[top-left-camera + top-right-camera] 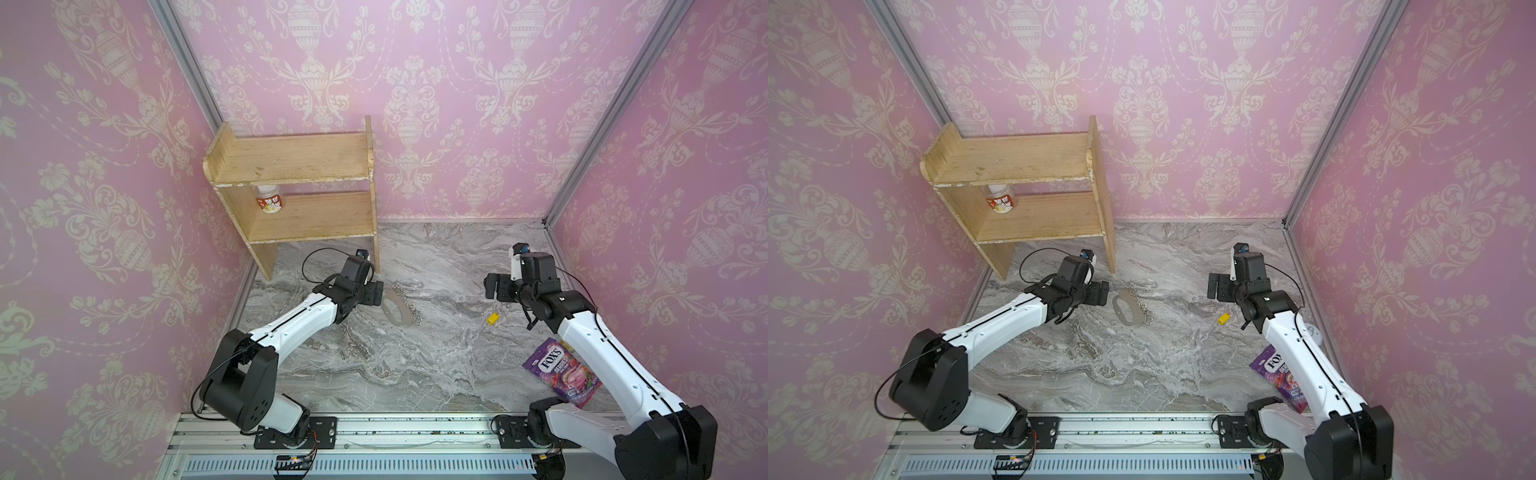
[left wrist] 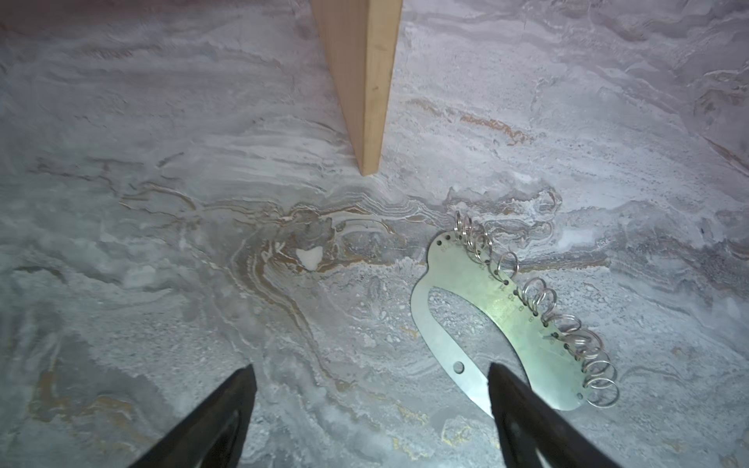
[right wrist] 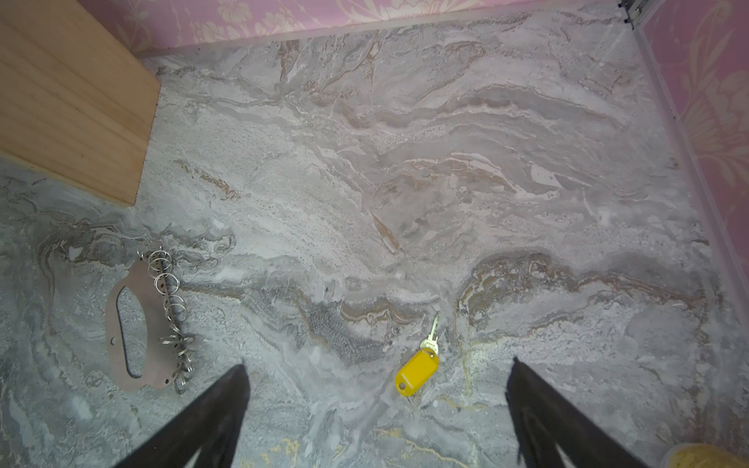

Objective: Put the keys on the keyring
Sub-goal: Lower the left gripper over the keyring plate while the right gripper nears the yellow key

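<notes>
Left arm (image 1: 291, 320) and right arm (image 1: 602, 353) both reach forward, wrists turned inward.
The left pincer (image 2: 371, 366) has its jaws spread wide with nothing gripped; the right pincer (image 3: 377, 362) is equally wide and empty, tips angled downward.

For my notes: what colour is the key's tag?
The tag is yellow; right wrist view shows it best.

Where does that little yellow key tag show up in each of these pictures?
Top view: yellow key tag right of centre.
Top view: yellow key tag in the same spot.
Left wrist: not in it.
Right wrist: just ahead of the right end effector, between its fingertips.
Shared landmark: the keyring, in all four.
</notes>
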`<state>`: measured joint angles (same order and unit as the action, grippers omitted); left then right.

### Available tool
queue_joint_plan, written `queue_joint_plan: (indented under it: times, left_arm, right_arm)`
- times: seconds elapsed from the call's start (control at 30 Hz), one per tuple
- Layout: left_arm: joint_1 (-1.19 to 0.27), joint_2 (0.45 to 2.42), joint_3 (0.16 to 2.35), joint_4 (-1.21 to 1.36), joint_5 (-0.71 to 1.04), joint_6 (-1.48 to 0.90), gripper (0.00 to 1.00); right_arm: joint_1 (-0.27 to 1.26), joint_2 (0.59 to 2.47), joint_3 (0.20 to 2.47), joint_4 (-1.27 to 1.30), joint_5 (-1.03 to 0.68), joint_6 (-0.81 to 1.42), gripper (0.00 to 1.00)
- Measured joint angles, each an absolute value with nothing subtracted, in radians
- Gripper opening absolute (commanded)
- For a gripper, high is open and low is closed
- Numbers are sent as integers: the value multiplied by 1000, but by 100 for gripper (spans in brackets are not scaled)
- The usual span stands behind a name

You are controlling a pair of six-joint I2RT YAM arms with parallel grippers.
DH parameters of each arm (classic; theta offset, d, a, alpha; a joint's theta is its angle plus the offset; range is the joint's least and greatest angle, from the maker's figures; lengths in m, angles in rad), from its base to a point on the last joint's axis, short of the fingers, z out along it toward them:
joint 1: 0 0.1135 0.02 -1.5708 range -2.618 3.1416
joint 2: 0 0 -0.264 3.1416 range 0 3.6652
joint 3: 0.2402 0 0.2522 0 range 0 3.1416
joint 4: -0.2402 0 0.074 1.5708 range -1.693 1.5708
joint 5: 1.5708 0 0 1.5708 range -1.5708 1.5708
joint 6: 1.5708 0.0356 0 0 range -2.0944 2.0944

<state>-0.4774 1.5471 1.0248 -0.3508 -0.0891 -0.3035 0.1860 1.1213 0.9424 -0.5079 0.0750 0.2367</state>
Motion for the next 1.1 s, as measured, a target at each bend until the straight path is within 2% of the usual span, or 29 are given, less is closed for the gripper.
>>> queue_joint_plan:
  times: [0.17,0.43,0.8,1.1]
  left_arm:
    - [-511,1686,1143,-521,-75,-402,85]
    - [-554,1816,1252,-658,-86,-509,87]
    - [-583,1985,1437,-767,-116,-558,87]
    - [-591,2063,1499,-826,-137,-560,86]
  right_arm:
    - [192,1085,950,-562,59,243,100]
    - [192,1084,986,-593,38,252,100]
    - [192,1110,1006,-609,6,252,100]
    - [192,1090,1026,-633,3,252,100]
